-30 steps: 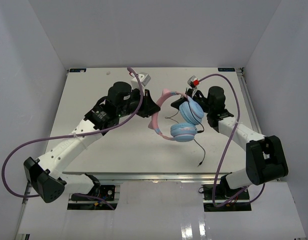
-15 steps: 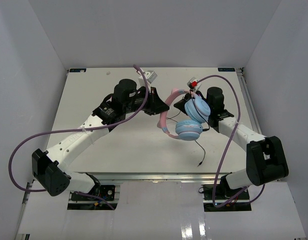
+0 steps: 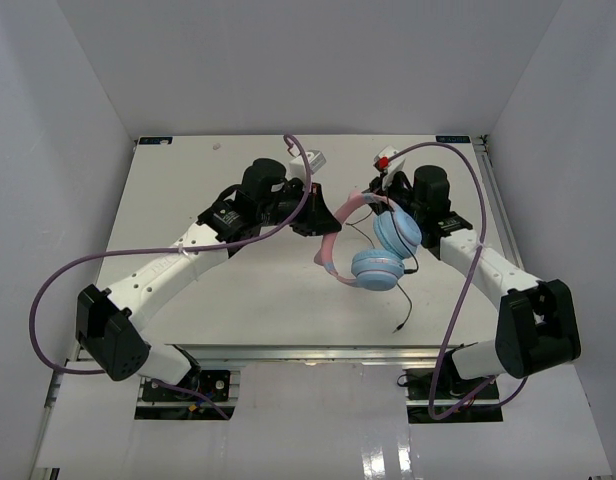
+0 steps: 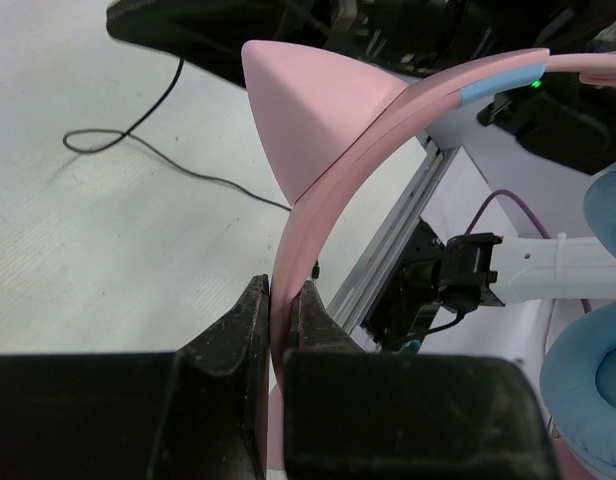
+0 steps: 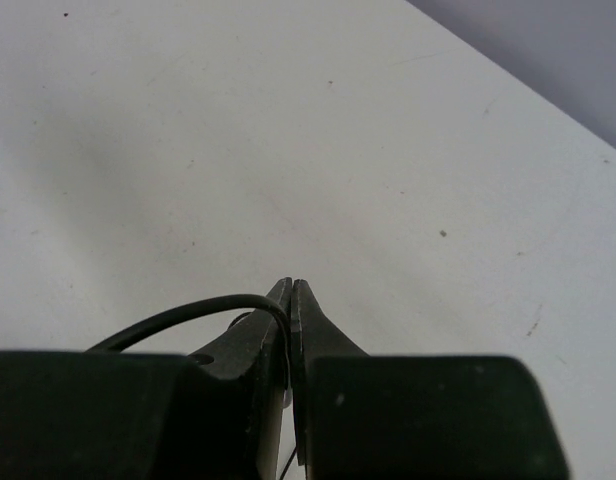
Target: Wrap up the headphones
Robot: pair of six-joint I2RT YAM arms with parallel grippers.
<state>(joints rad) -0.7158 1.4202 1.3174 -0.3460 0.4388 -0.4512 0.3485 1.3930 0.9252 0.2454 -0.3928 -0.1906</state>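
**A:** Start big. How do the arms sit over the surface?

**B:** The left arm rises from its base at the near left corner. It stretches long and diagonal, forward and to the right, with its wrist turned toward the middle. The right arm is folded tighter. From the near right corner its forearm runs forward and inward, and the wrist ends just beyond the headphones. A purple cable loops beside each arm.

**A:** Where are the headphones?

**B:** Between the two wrists, right of the surface's centre. The pink headband arches on the left side, with one light-blue ear cup above the other. I cannot tell whether the lower cup touches the surface.

**A:** And the left pincer?

**B:** It is clamped on the headband. In the left wrist view both fingers press the pink band from either side, just below a cat ear.

**A:** The right pincer?

**B:** It is closed, tips together, pinching the thin black cable, which curves in from the left and vanishes between the tips.

**A:** Where does the cable go?

**B:** From the top view it trails from the cups toward the near edge and ends at the plug, which lies on the surface.
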